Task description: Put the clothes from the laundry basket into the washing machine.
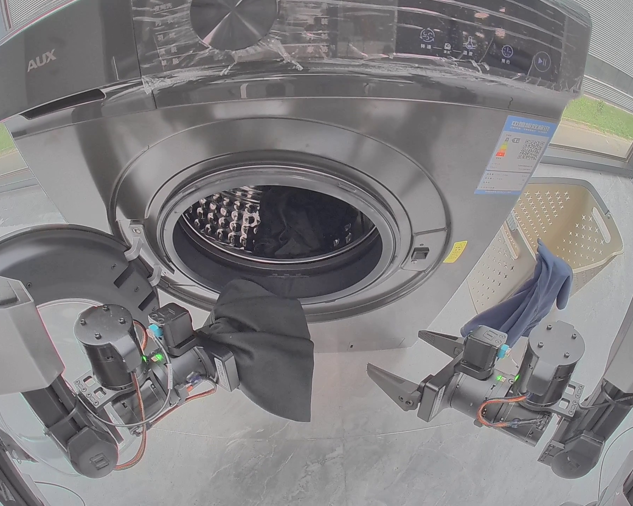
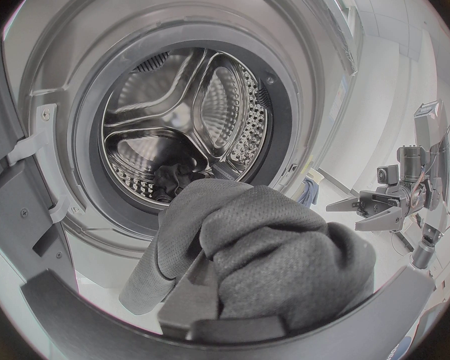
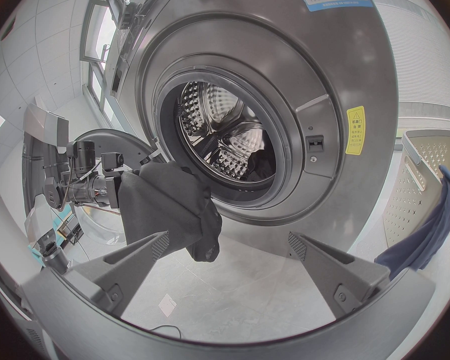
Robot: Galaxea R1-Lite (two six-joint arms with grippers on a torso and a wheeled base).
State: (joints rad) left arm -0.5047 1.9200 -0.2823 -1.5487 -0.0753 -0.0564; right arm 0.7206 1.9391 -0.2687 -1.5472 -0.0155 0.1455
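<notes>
Jaws of our left gripper (image 1: 233, 368), beside the open door (image 1: 56, 261), clamp a black garment (image 1: 271, 353) just below the mouth of the washing machine (image 1: 401, 149) — dark clothes (image 1: 299, 223) already lie inside. Our right gripper (image 1: 395, 351) hovers with jaws wide, empty. Rightmost, a blue garment (image 1: 534, 296) drapes the rim of the laundry basket (image 1: 584, 226) — we judge it left to load.

Fig.: 1 washing machine (image 1: 401, 142), 1 laundry basket (image 1: 577, 226), 3 clothes items, i.e. 1 black garment (image 1: 267, 346), 1 dark garment (image 1: 302, 223), 1 blue garment (image 1: 534, 296).
</notes>
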